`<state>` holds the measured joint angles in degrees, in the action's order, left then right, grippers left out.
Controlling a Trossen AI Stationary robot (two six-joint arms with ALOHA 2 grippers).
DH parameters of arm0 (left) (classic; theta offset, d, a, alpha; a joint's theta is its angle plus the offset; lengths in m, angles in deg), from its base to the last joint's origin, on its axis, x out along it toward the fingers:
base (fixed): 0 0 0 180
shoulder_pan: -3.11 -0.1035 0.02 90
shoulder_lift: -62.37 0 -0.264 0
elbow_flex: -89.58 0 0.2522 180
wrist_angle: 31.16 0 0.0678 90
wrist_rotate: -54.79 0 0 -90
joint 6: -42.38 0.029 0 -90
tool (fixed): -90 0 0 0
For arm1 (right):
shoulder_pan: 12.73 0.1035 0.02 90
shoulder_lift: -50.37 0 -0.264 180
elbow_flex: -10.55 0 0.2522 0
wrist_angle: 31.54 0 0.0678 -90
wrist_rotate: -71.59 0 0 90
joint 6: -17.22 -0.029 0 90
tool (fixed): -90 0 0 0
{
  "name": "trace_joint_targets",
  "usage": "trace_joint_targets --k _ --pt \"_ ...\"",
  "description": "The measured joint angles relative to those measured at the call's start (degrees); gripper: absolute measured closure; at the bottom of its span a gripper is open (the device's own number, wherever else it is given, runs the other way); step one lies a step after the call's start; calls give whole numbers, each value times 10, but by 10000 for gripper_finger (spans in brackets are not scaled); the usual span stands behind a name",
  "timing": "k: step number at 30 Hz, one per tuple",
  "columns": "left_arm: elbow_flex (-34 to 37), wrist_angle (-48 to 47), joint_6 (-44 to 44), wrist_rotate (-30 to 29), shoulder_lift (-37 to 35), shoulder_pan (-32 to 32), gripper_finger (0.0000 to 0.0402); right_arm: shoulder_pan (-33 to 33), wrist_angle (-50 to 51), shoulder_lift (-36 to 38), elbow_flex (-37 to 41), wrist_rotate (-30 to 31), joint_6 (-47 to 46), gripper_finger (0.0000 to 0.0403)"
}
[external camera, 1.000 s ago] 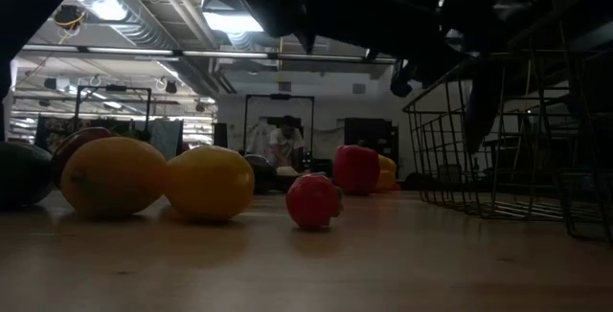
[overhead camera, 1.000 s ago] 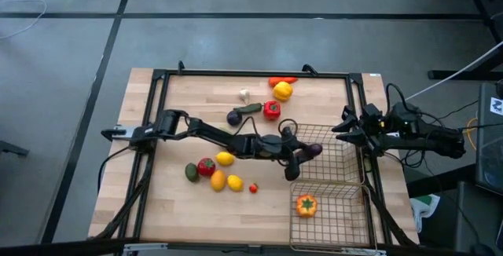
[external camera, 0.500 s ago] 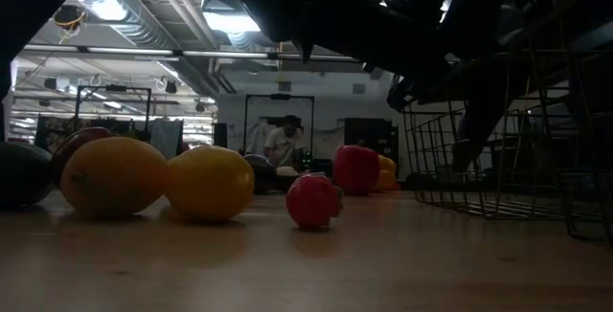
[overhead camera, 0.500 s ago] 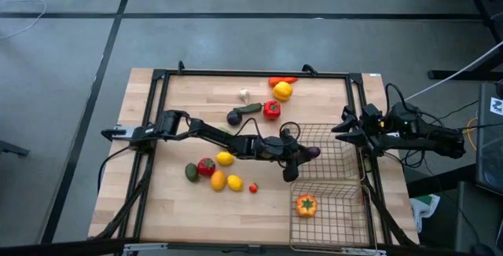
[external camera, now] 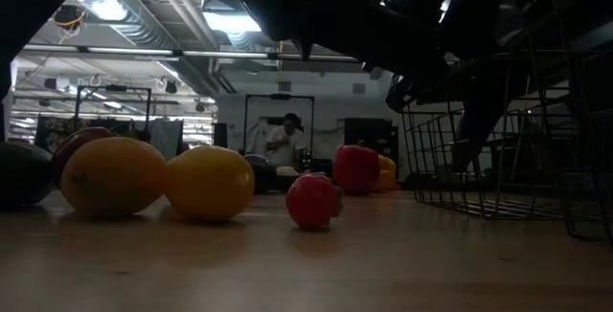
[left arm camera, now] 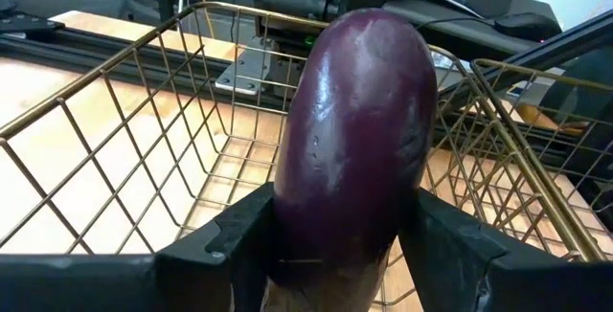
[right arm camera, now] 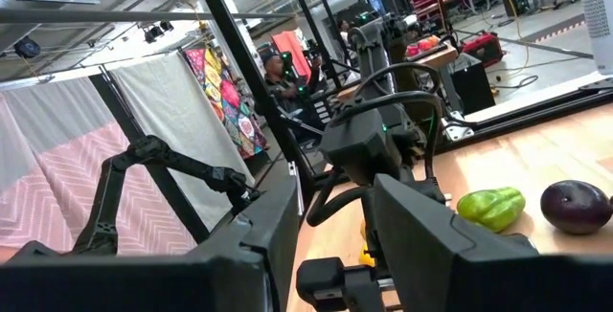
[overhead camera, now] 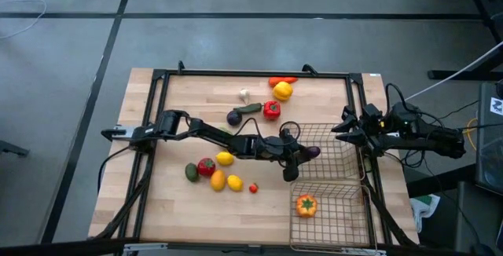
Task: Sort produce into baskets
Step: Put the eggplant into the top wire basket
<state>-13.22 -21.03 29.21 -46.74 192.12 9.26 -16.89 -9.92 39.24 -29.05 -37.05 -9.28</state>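
Currently the left gripper (left arm camera: pixel 335 255) is clamped on a purple eggplant (left arm camera: pixel 356 130), one finger on each flank near the stem end. High view: eggplant (overhead camera: pixel 312 151) sits right of frame centre, poised over the left edge of the upper basket (overhead camera: pixel 346 142). Wrist view confirms mesh floor beyond and below it.

Handling, judged from looks: glossy, smooth skin, likely hard moulded plastic, light, stiff. Slippery under the pads; rounded flanks give little bite. Grip across the narrower waist looks the sound choice, as taken now. Not fragile; a short drop onto the wire should do no harm, though it may roll.

Orientation: long axis runs straight out along the gripper's line, bulbous end leading toward the basket's interior, stem end hidden between the fingers. In the high view that axis lies roughly left-to-right across the frame.

Lower basket (overhead camera: pixel 351 215), lower right of frame, holds one orange pepper (overhead camera: pixel 306 205). Loose pieces lie left of centre and at upper centre of the table (overhead camera: pixel 189 209).

Right gripper (overhead camera: pixel 339 129) waits at the table's right edge, fingers parted, holding nothing.
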Motion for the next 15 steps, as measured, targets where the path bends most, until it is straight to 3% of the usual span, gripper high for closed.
trace_joint_targets --k 15 --pt "1 7 16 -2 1 0 205 0 0 0 0 0 0 265"
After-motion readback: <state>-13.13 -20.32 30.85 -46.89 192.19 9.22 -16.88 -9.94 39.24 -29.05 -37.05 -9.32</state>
